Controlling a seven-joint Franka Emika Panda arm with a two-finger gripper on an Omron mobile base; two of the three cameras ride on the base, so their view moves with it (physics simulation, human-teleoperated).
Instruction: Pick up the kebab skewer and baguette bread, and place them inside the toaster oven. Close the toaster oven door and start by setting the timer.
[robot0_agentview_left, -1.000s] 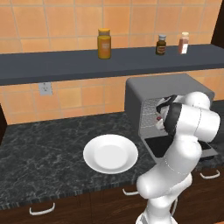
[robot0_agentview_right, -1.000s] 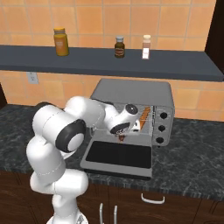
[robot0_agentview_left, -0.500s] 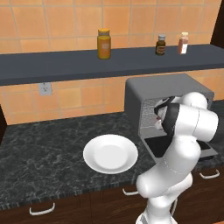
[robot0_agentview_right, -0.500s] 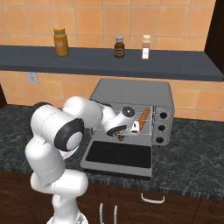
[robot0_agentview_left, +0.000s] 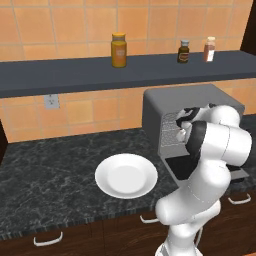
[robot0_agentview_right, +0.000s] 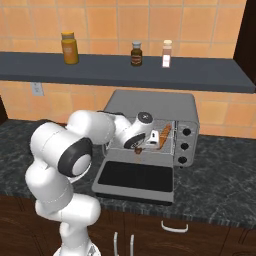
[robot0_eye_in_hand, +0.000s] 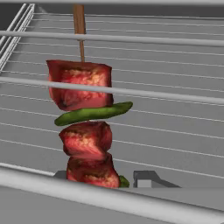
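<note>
Hand well inside the toaster oven, centre of the right base view. Over the last second it has hardly travelled; I read only a small drift deeper toward the rack. Arm pose otherwise as it was.

The skewer runs up the left-centre of the hand view, stick end toward the top of the frame. Its meat chunks and a green strip lie among the rack wires, two of which cross in front of it.

The gripper sits at the skewer's lowest chunk, at the bottom of that frame. One fingertip stands just beside the chunk with a sliver of gap showing; the other is against it. The fingers have been easing inward. I cannot tell whether they are pinching the meat or only flanking it.

The loaf lies on the rack just right of the hand in the right base view.

The door is still folded down flat, lower centre. The white plate on the counter is bare.

My reading: both foods are now in the oven, so loading is nearly done. Still to do: let go of the skewer, back the hand out past the wires, lift the door shut, turn the timer knob.
</note>
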